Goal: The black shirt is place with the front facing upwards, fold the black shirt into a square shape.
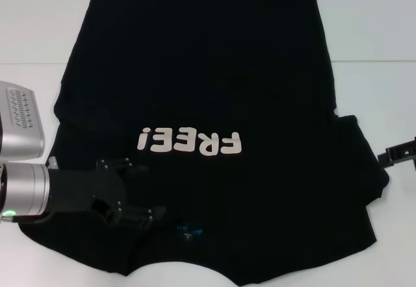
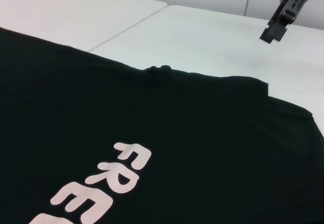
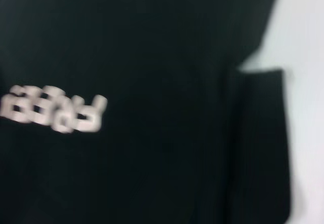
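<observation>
white table (image 1: 377,34) bears black shirt (image 1: 195,73) (print up).

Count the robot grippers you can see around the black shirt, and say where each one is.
2. The left gripper is over the black shirt near its collar. The right gripper is beside the shirt's right sleeve, above the white table.

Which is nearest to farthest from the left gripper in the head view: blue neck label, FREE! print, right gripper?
From the left gripper, low over the black shirt on the robot's left:
1. Blue neck label, just beside it at the shirt's near edge.
2. FREE! print, mid-shirt, a little farther off.
3. Right gripper, off the shirt at the far right edge.
</observation>
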Controlling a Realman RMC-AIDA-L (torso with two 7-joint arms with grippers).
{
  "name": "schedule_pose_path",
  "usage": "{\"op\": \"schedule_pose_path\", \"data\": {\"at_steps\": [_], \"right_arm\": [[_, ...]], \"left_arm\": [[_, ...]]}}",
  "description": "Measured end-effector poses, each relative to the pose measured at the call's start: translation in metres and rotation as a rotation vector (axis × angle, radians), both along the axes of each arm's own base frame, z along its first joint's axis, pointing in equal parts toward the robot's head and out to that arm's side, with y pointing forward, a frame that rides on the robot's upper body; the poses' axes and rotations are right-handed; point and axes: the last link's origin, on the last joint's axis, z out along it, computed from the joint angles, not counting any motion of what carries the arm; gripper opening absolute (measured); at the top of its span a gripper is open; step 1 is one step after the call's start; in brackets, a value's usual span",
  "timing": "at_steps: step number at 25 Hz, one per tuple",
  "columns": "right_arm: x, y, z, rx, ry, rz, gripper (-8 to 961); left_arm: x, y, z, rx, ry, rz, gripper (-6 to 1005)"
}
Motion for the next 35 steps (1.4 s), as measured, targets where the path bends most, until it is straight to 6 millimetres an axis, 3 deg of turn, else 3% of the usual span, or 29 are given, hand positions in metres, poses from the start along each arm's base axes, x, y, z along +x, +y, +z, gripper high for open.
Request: {"op": "schedule_pose_path", "data": {"at_steps": [17,35], "right_arm": [[0.028,0.02,-0.038,-0.002,-0.065,-0.134,868],[0.026,0.032,-0.056,0.015,-0.063,-0.122,864]], "left_arm": [[0.002,0.001,0.0,-0.004,0.001,-0.015,936],[-0.001,-0.001,0.0,-0.003,0.002,-0.001,936]]}}
